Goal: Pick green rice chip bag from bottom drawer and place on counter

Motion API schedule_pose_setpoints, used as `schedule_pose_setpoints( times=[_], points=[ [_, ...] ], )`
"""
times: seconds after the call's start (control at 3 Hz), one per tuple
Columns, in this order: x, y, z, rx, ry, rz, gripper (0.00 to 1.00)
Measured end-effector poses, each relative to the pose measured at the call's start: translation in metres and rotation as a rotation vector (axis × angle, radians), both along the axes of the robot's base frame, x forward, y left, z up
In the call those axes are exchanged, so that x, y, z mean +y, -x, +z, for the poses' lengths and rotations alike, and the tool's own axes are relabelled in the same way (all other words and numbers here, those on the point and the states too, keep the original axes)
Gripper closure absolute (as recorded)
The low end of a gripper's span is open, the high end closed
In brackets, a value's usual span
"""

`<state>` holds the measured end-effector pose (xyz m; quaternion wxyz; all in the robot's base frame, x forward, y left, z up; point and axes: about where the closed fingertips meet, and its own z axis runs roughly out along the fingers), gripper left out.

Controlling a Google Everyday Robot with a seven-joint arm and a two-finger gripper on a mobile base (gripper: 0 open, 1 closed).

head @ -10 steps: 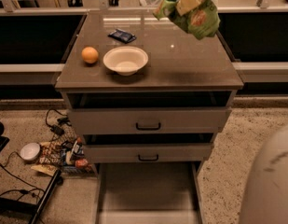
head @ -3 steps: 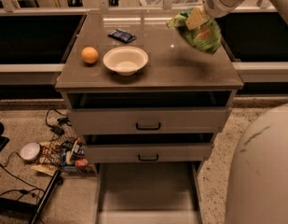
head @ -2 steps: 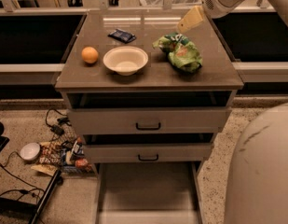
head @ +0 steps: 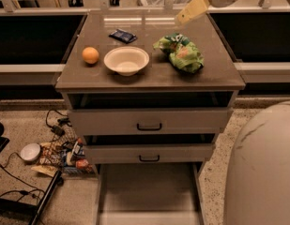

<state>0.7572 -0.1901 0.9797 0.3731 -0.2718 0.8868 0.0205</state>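
The green rice chip bag (head: 180, 52) lies crumpled on the counter (head: 149, 76), right of the middle. My gripper (head: 190, 11) hangs above the counter's back right part, up and behind the bag, clear of it and holding nothing. The bottom drawer (head: 148, 191) is pulled out at the foot of the cabinet, its flat floor bare.
A white bowl (head: 126, 60) and an orange (head: 90, 55) sit on the counter's left half, a small dark blue packet (head: 122, 35) behind them. The two upper drawers (head: 149, 121) stand slightly open. Cables and clutter (head: 55, 149) lie on the floor at left. My white body (head: 262, 168) fills the lower right.
The bag was held in the air over the counter's right side. It has been let go and now lies on the counter; the gripper has moved away behind it.
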Motion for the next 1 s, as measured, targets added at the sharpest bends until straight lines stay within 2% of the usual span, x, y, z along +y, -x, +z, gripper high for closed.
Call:
schedule_pose_setpoints(
  times=[0.33,0.67,1.0],
  points=[
    [-0.026,0.03,0.064,-0.086,-0.04,-0.005,0.0],
    [-0.07,0.078,0.133,-0.235,-0.127,-0.061,0.0],
    [-0.117,0.116,0.137,-0.321,-0.209,-0.172,0.0]
  ],
)
